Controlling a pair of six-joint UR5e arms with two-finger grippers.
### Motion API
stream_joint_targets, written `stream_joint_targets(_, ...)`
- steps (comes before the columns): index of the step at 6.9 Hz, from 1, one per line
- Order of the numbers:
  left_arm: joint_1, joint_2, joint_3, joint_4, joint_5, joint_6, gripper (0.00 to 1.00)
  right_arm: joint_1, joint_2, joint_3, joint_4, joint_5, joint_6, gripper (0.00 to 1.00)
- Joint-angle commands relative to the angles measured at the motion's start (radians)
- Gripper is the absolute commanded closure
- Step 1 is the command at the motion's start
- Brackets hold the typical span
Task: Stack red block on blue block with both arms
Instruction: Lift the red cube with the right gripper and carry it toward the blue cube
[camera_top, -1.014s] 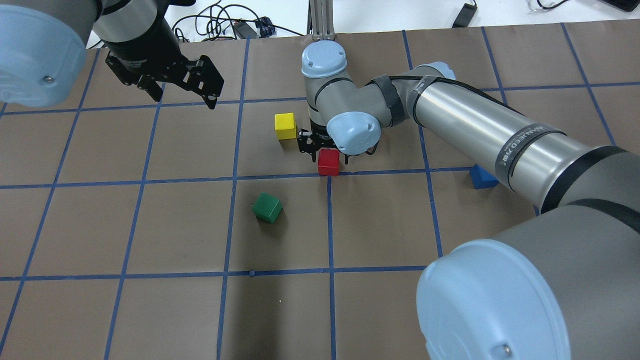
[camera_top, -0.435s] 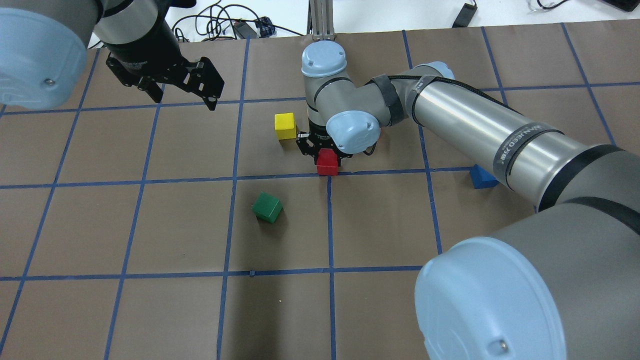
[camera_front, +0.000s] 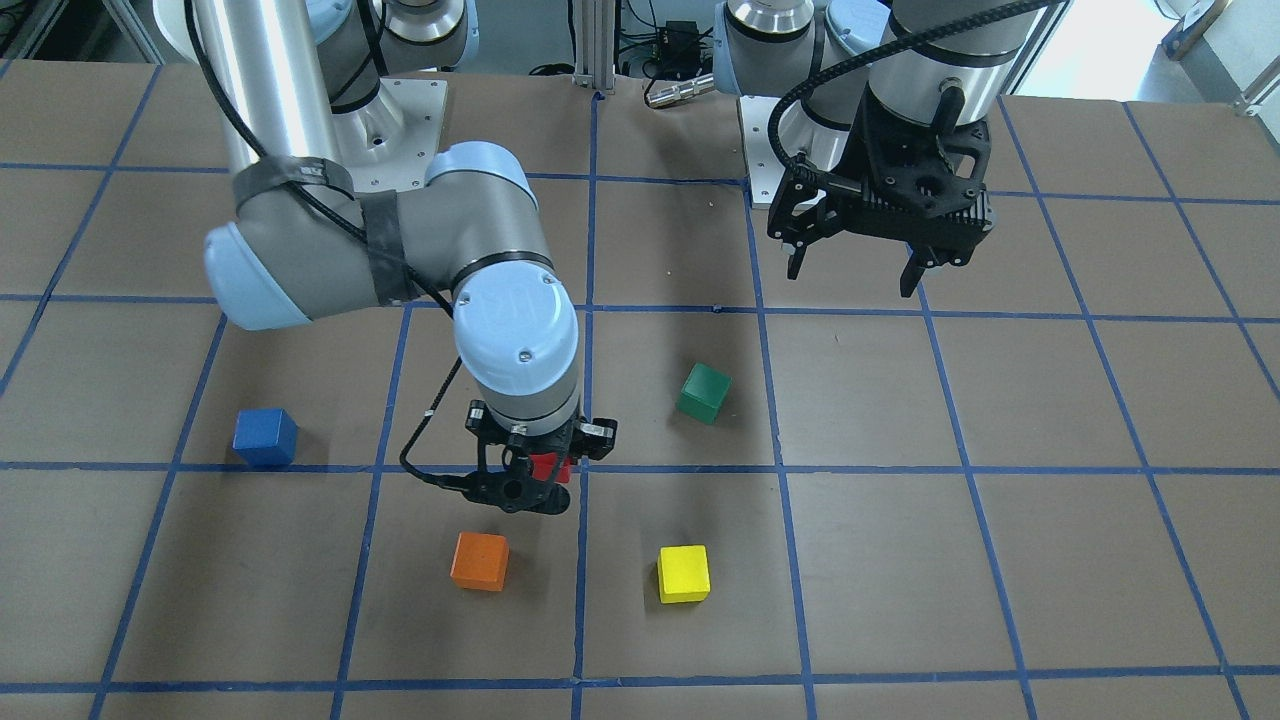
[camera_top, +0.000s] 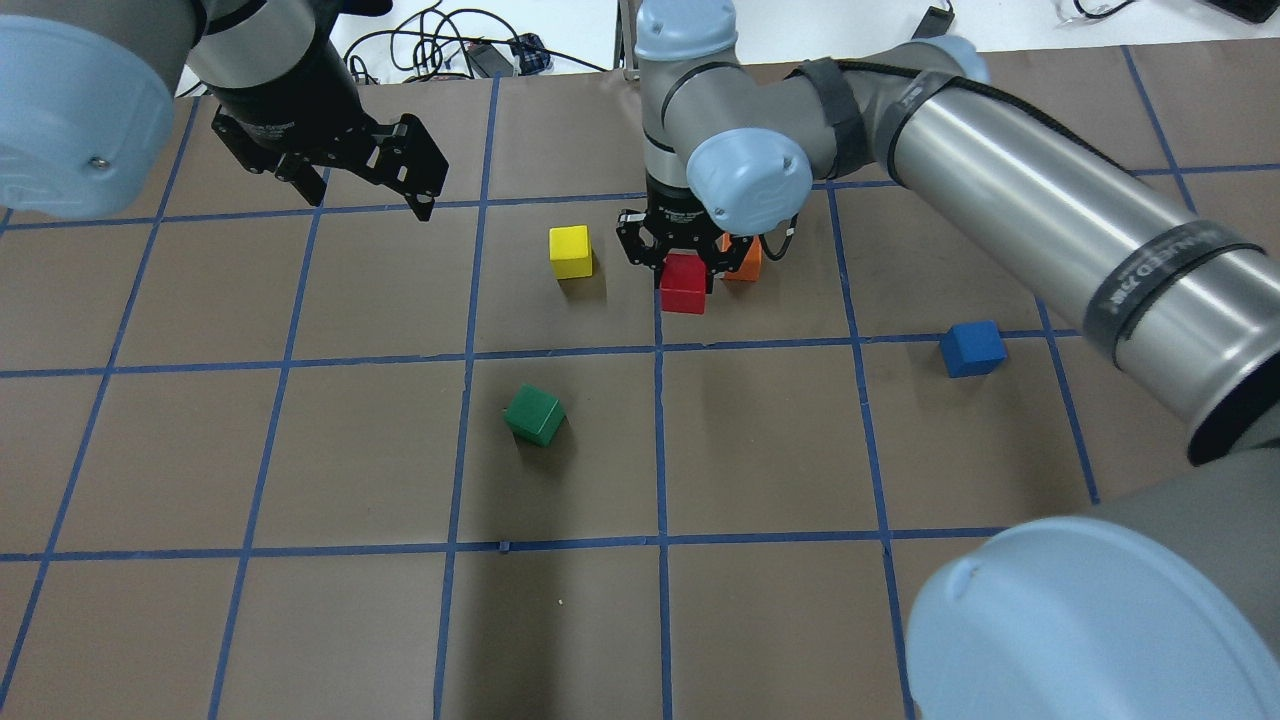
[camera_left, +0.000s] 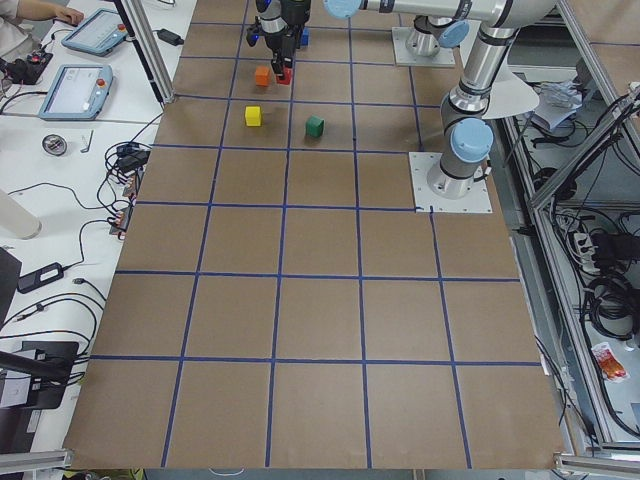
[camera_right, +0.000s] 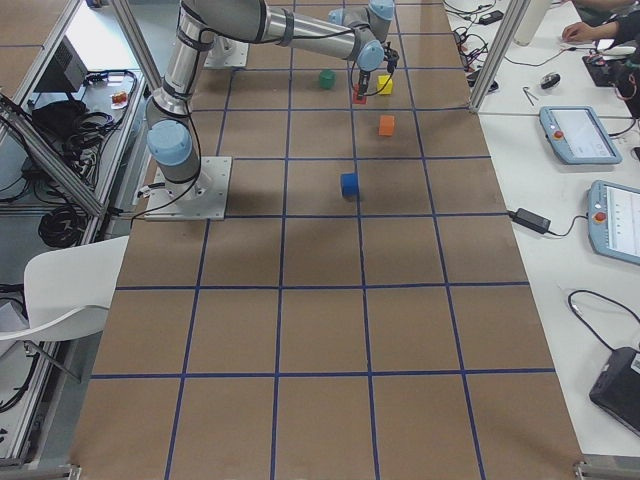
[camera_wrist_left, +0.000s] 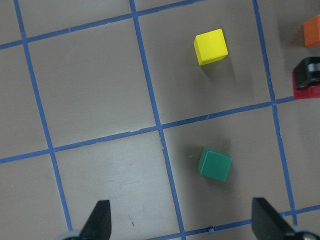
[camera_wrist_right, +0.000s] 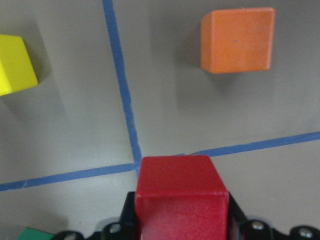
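Red block (camera_top: 683, 285) gripped tight in your right pincer (camera_top: 684, 270), clear of desk (camera_top: 300, 450); left pincer (camera_top: 368, 200) spread wide, empty; blue block (camera_top: 972, 348) well apart.

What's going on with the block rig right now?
The right gripper is shut on the red block and appears to hold it just off the table, near the orange block and the yellow block. The blue block sits alone, nothing stacked on it yet. The left gripper hangs open, holding nothing.
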Motion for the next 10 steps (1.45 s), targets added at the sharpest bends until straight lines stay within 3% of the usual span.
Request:
stream_joint_targets(1,0.000,0.000,0.000,-0.001,-0.002,0.000,0.00,-0.107,-0.093,-0.010,0.141,-0.003,-0.093,1.00)
stream_joint_targets(4,0.000,0.000,0.000,-0.001,0.000,0.000,0.00,-0.265,-0.122,0.015,0.179,-0.025,-0.232,1.00)
stream_joint_targets(8,-0.001,0.000,0.000,-0.001,0.000,0.000,0.00,-0.400,-0.177,0.158,0.149,-0.088,-0.485,1.00)
stream_joint_targets(10,0.000,0.000,-0.002,-0.002,-0.002,0.000,0.00,-0.464,-0.208,0.278,-0.005,-0.091,-0.619,1.00)
